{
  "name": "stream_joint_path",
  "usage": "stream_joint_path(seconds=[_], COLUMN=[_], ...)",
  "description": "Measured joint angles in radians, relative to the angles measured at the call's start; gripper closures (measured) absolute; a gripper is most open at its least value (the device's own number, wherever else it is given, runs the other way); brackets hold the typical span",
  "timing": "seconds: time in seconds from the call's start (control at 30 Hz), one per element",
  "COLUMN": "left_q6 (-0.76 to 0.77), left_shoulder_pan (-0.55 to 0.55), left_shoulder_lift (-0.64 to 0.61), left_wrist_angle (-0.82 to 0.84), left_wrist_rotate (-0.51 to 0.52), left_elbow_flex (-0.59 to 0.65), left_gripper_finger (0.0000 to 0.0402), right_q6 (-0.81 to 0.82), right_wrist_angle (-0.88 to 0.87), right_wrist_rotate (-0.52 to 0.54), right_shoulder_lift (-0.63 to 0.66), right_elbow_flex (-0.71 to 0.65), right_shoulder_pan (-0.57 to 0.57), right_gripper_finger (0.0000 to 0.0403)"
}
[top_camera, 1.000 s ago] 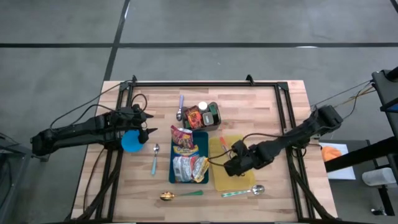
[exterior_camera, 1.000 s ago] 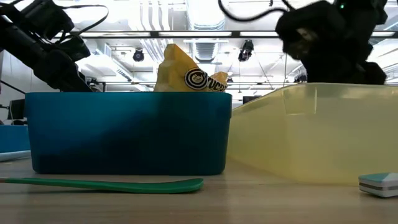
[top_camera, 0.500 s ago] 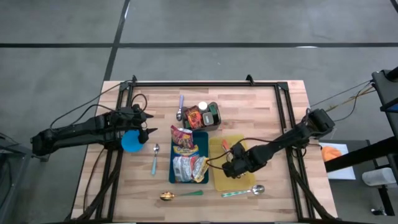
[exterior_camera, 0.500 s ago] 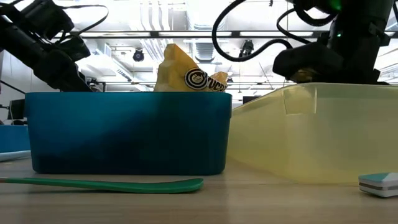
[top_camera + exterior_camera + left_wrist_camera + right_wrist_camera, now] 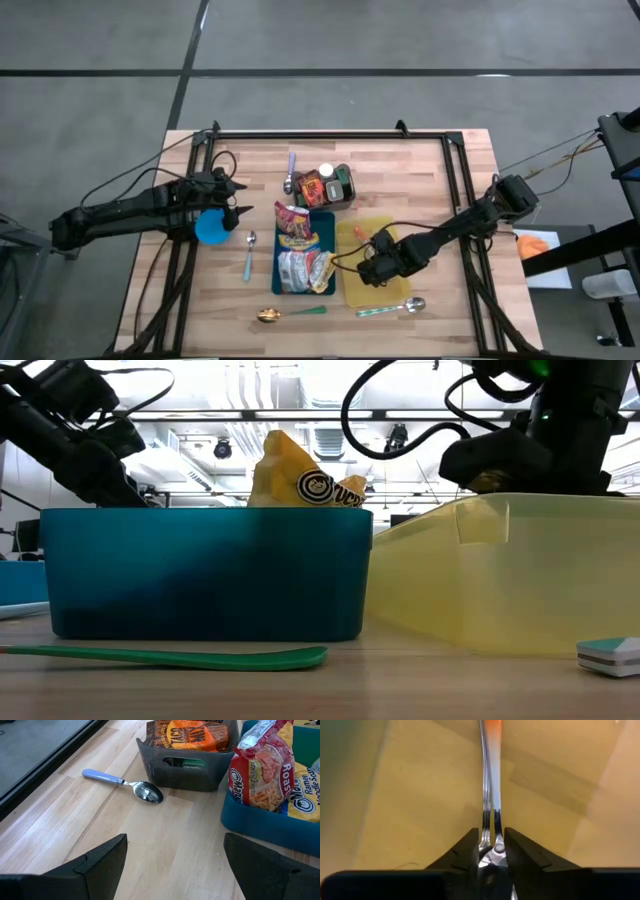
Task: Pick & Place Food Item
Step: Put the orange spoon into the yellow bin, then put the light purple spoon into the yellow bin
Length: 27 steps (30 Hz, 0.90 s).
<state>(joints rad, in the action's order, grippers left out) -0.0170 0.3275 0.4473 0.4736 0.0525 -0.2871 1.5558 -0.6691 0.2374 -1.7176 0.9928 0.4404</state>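
place: lab/industrial hall | evidence: exposed ceiling ducts [image 5: 330, 390], concrete floor [image 5: 320, 40], framed wooden table [image 5: 400, 180]

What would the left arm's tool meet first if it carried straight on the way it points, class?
Probably the dark grey bin holding an orange packet: the left tool, fingers open, aims across bare wood towards it. The blue-handled spoon lies slightly aside. Depth is uncertain.

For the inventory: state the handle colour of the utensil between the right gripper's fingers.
Orange handle on the utensil, metal lower down; right wrist view shows it best.

In the overhead frame's centre, my tub [image 5: 303, 262] of packets [image 5: 293, 226] sits left of my tray [image 5: 374, 286]; basket [image 5: 326, 187] above them.
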Motion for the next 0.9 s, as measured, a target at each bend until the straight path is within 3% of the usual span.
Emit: stream_joint_path(seconds=[0.13,0.63,0.9], left_q6=[0.000,0.000,0.000], left_shoulder_pan=[0.000,0.000,0.000], left_shoulder_lift=[0.000,0.000,0.000], left_wrist_angle=[0.000,0.000,0.000], left_wrist_rotate=[0.000,0.000,0.000], left_elbow_flex=[0.000,0.000,0.000], left_gripper_finger=[0.0066,0.0066,0.0066], right_q6=[-0.013,-0.072,-0.256], right_wrist_angle=[0.000,-0.011,-0.031], right_wrist_rotate=[0.000,0.036,0.192], right_shoulder_lift=[0.000,0.052,0.186], right_elbow_flex=[0.000,0.006,0.011], right_shoulder_pan=[0.000,-0.003,-0.034], right_gripper_finger=[0.0289,0.0287,0.0287])
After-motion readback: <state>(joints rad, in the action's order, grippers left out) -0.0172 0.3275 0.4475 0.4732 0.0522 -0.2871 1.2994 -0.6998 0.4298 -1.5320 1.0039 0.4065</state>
